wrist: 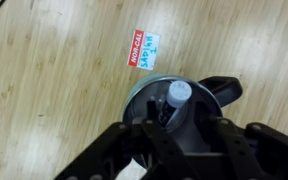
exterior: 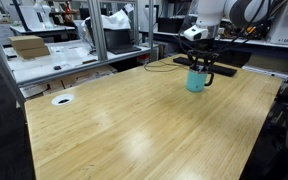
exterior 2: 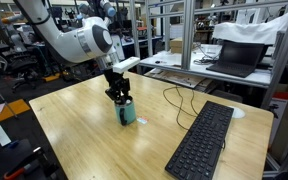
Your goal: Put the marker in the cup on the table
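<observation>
The teal cup stands on the light-wood table near its far edge; it also shows in the other exterior view. My gripper hangs just over the cup's mouth with its fingers spread. In the wrist view the cup's rim and dark handle lie right under the gripper. The marker leans inside the cup, whitish end up, between the open fingers and apart from them. It is small but can just be made out in the second exterior view.
A black keyboard lies on the table beside the cup, with a black cable looping near it. A red and blue label is stuck on the tabletop. The round cable hole is at one corner. Metal-framed workbenches and a laptop stand behind.
</observation>
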`<state>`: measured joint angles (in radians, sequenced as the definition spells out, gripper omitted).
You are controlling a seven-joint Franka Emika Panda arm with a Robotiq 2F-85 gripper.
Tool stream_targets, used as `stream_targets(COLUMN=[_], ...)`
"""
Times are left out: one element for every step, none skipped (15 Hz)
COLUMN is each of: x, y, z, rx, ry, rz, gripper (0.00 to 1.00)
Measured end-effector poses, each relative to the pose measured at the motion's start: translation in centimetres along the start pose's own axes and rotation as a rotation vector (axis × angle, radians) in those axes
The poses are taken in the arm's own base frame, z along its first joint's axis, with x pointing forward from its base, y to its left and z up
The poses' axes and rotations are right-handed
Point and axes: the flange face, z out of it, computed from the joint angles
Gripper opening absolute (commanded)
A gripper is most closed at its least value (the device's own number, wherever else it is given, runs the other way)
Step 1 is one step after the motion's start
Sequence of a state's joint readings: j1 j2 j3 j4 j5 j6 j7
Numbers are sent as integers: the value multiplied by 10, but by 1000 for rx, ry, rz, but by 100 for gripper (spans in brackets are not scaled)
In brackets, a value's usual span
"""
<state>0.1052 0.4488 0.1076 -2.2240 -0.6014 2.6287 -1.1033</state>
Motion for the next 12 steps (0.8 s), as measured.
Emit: stream_targets(x=[0,0,0,0,-1,-1,-1,-1,-1,0,1,2], y=[-1,-1,-2,-2,-2,-2,-2,-2,-2,-1,0,1], z=[2,4,5,6,7,7,7,7,6,5,2,-3], rx=[3,6,8,9,10,10,10,9,8,5,-4,-15], ry=[1,2,2,2,1,1,1,1,0,-2,-7,-13], rz=[0,0,1,1,2,3,3,2,1,1,2,3], gripper=[21,25,24,23,20,20,14,13,5,5,5,5])
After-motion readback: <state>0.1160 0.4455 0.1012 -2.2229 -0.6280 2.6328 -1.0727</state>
